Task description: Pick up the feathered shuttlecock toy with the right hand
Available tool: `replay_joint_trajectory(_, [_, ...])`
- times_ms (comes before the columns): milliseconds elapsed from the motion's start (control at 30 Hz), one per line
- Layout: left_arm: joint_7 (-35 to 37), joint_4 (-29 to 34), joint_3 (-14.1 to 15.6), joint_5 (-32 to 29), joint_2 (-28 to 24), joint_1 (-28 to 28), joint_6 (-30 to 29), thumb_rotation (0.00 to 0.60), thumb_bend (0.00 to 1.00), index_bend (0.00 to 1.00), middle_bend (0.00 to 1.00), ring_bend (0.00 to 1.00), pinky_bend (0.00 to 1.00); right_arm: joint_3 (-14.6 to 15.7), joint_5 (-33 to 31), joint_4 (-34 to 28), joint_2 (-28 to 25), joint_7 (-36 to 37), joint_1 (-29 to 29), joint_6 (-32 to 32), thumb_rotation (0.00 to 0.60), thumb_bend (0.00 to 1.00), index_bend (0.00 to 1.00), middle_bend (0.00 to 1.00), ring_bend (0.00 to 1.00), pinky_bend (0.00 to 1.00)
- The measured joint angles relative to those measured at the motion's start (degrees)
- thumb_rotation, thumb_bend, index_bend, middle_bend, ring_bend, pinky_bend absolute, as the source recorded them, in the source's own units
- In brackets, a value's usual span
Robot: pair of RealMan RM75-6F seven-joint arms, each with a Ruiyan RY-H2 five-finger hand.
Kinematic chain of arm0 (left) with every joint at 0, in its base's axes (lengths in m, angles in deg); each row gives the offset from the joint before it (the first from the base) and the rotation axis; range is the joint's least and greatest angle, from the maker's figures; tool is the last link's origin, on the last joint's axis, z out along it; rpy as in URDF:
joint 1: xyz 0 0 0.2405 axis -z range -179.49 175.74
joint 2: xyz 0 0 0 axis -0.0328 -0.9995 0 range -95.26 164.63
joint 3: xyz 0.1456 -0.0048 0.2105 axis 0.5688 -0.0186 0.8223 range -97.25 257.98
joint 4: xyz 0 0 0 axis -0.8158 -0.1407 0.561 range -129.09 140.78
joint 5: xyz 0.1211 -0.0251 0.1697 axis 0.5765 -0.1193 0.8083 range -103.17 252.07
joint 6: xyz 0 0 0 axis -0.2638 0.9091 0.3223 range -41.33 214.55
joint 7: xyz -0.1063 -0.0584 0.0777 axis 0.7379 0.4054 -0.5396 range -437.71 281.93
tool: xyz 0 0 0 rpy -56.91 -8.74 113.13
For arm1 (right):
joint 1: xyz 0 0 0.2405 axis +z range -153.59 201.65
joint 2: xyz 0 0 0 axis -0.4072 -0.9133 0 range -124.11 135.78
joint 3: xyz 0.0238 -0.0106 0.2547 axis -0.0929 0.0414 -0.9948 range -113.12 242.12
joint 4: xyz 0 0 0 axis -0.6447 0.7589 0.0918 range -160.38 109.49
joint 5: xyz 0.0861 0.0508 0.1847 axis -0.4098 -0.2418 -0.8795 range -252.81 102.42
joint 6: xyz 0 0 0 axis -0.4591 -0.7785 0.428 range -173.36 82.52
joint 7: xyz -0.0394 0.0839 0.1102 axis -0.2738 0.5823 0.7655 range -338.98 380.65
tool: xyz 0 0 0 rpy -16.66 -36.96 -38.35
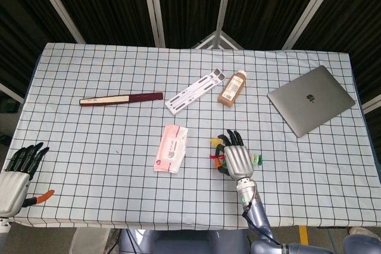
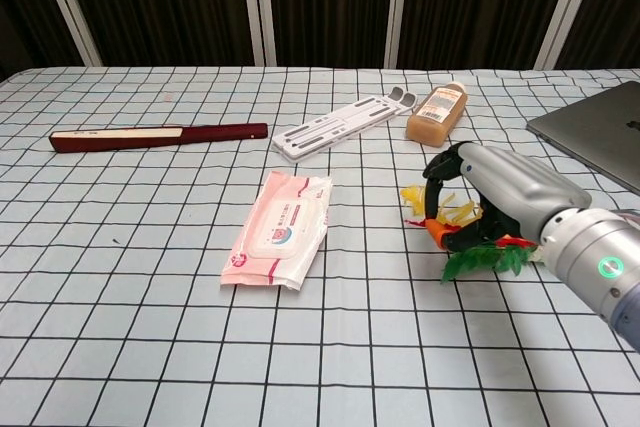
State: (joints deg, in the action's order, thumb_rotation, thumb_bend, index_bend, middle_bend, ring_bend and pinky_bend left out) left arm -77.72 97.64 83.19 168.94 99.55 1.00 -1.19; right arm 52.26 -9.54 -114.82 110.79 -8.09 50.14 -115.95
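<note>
Head view: right hand (image 1: 237, 156) sits over the shuttlecock toy (image 1: 216, 150) near the table's (image 1: 89, 147) front edge; left hand (image 1: 16, 171) spread, empty, at the front-left corner. Chest view: right hand's fingers (image 2: 434, 183) curl around the toy's (image 2: 478, 252) feathers, toy still on the table.

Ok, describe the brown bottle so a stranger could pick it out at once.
On the checked table, look toward the far side, left of the grey laptop. The brown bottle lies on its side beside the white slotted stand. It alone has amber contents, a white label and a white cap.
</note>
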Motion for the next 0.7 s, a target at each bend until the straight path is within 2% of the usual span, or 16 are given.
replay_joint_trajectory(267, [-0.14,-0.05,0.03,-0.05,0.04,-0.08,-0.05,0.600,0.00,0.00,0.00,0.00,0.00,-0.40,1.53,-3.53,-2.02,0.09,-0.11,-1.62,0.600,0.55,0.62,0.23,0.00,0.00])
replay_joint_trajectory(467, [-0.47,-0.31,-0.07,0.32,0.26,-0.13,-0.54,0.600,0.00,0.00,0.00,0.00,0.00,-2.40,2.22,-8.96,-7.37,-0.62,-0.92,-4.36,0.600,0.55,0.62,0.23,0.00,0.00])
replay_joint_trajectory(700, [-1.73,-0.45,-0.05,0.46,0.60,-0.25,-0.69,0.600,0.00,0.00,0.00,0.00,0.00,-4.42,1.17,-14.52,-16.14,-0.90,-3.34,-6.91,0.600,0.55,0.62,0.23,0.00,0.00])
